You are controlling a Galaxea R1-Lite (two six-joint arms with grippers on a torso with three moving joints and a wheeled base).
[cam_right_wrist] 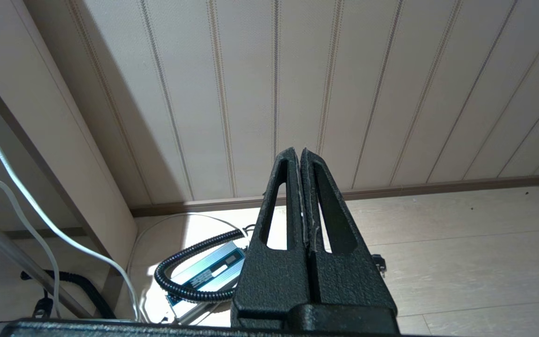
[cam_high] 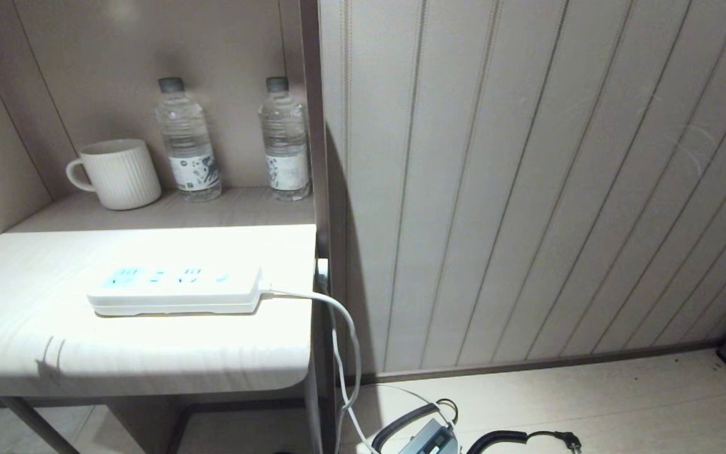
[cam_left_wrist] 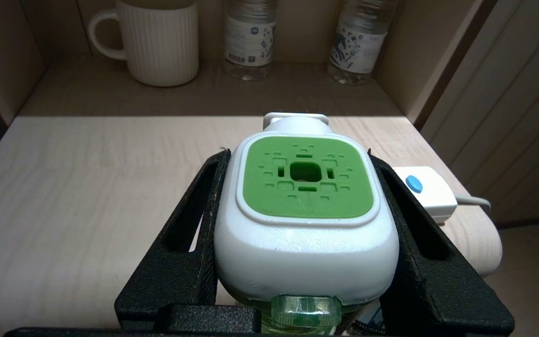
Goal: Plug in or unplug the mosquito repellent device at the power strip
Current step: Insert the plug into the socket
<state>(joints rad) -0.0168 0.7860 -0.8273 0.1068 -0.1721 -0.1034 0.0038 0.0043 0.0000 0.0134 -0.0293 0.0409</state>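
- A pale wooden bench [cam_high: 149,353] stands in a panelled nook beside a ribbed wall.
- The power strip [cam_high: 174,291] lies flat on the bench, its cord [cam_high: 331,309] trailing off the right edge toward the floor.
- At the back stand a white mug [cam_high: 120,173] and two water bottles [cam_high: 188,142].
- The left gripper [cam_left_wrist: 304,187] has its jaws clamped on the sides of the mosquito repellent device [cam_left_wrist: 304,210], held above the bench, not plugged in.
- The right gripper [cam_right_wrist: 301,157] is held well above the floor, jaws pressed together, holding nothing.
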